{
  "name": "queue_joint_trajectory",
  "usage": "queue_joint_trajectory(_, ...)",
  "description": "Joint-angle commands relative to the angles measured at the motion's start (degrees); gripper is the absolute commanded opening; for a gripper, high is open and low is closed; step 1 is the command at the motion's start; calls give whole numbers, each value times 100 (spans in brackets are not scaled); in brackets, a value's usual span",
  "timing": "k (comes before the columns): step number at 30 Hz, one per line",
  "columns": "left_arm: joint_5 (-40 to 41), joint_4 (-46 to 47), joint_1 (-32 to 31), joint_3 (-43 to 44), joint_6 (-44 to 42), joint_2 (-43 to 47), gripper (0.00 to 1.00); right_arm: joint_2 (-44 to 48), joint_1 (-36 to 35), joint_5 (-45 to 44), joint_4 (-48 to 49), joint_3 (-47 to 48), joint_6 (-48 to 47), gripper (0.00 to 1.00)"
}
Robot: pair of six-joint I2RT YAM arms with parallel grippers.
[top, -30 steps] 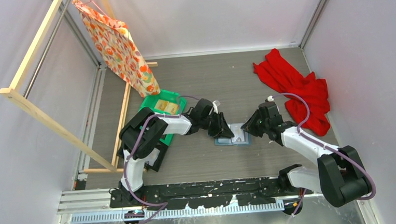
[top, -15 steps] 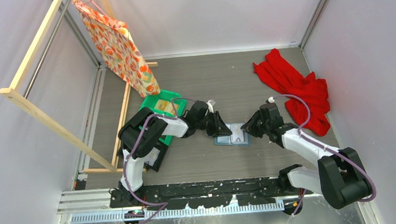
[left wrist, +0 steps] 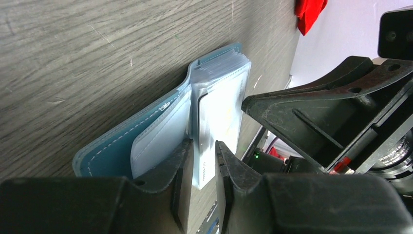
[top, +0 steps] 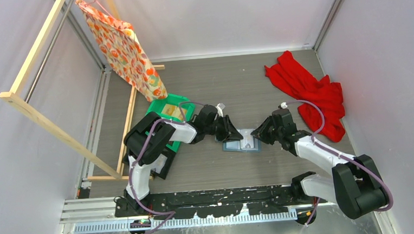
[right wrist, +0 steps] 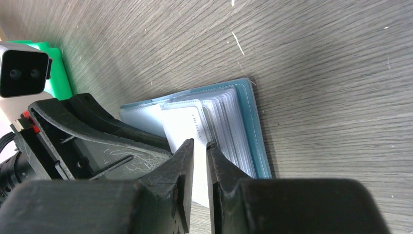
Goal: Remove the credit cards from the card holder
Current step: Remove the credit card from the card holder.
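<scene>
Card holder (right wrist: pixel 256 136) lies open, left fingers (left wrist: pixel 185 161) closing on credit card, right fingers (right wrist: pixel 187 161) pinching credit card (right wrist: pixel 187 124).

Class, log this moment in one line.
stage: card removal | card holder: open on table | left pincer: closing on pale card | right pincer: shut on pale card
</scene>
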State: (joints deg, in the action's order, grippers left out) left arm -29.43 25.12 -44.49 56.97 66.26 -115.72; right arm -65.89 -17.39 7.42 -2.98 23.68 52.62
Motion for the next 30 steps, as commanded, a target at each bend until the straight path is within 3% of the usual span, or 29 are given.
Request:
queue_joint_trajectory(1,53,337,37,40,71,-106,24,-214,-59,228,-627,-333,-30,21)
queue_joint_trajectory(11,42,584,46,-43,213,-169,1,-170,-60,154,-696,-375,-41,21)
queue_joint_trajectory(22,-1,764,131,-367,203,-126,1,749,-59,-216,-1545,-139,-172,23)
queue_joint_trajectory(30,-170,1036,178,-556,179,-111,1,874,-55,-9,-1299,-255,-77,28)
